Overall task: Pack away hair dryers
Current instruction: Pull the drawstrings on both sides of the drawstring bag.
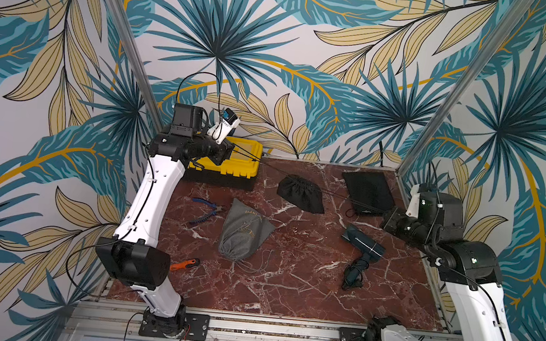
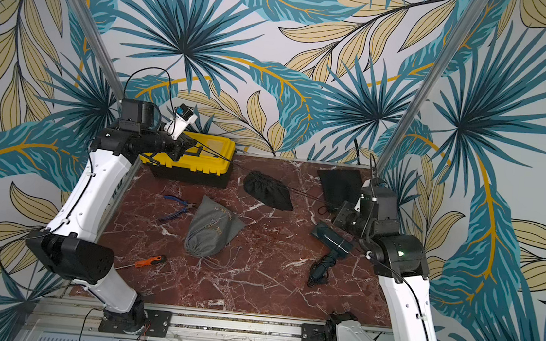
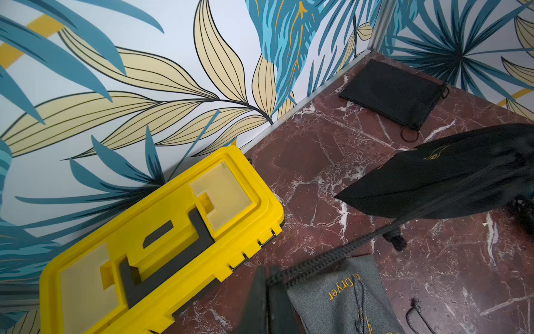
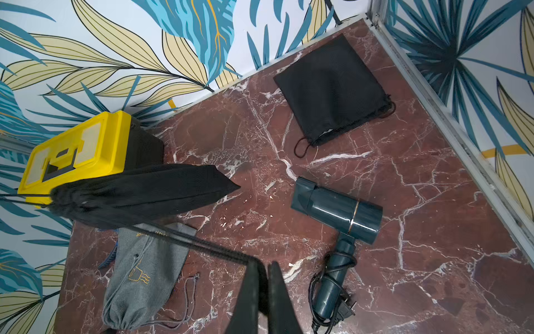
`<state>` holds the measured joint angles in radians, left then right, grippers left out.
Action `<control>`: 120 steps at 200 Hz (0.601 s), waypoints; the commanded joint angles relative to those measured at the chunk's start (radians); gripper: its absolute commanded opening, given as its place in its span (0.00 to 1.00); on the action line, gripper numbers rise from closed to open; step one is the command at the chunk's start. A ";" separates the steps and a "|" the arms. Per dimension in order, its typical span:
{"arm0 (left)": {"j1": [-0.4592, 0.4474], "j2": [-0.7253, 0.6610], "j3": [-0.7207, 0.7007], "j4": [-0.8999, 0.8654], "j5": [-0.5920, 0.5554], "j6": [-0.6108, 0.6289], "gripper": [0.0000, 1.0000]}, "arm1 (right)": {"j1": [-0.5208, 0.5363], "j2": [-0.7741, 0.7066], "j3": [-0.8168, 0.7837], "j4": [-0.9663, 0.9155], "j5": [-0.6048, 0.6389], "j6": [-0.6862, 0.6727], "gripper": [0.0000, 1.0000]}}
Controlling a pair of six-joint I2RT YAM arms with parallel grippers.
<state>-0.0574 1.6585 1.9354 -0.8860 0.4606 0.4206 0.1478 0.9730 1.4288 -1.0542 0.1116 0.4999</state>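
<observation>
At the left, the left arm reaches over a yellow toolbox that stands shut in the bench's back left corner. The left jaws are closed tight on a black drawstring. In front of the box lie blue-handled pliers, and nearer the front edge an orange-handled screwdriver. Just right of these, a bulging grey bag stitched with the word "Dryer" lies on the marble, its cords loose beside its mouth. Behind it, a filled black bag with its mouth gathered is strung between the two arms on taut cords; whether it clears the bench cannot be told. Farther right, a flat black pouch lies in the back right corner. In front of it, the teal hair dryer lies on its side on the bench, outside any bag, its cord wound round the handle and its nozzle towards the back. At the far right, the right arm hangs just beside the dryer, and the right jaws are pinched shut on the bag's other drawstring.
</observation>
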 commanded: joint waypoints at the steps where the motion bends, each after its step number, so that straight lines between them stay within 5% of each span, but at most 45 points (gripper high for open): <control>1: 0.082 0.015 0.085 0.045 -0.080 0.004 0.00 | -0.046 -0.037 -0.014 -0.096 0.117 -0.022 0.00; 120: 0.154 0.030 0.082 0.044 -0.010 -0.020 0.00 | -0.116 -0.055 -0.037 -0.098 0.034 -0.055 0.00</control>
<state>0.0151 1.6844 1.9667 -0.9176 0.5732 0.4213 0.0719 0.9405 1.4242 -1.0832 0.0231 0.4553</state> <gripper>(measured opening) 0.044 0.064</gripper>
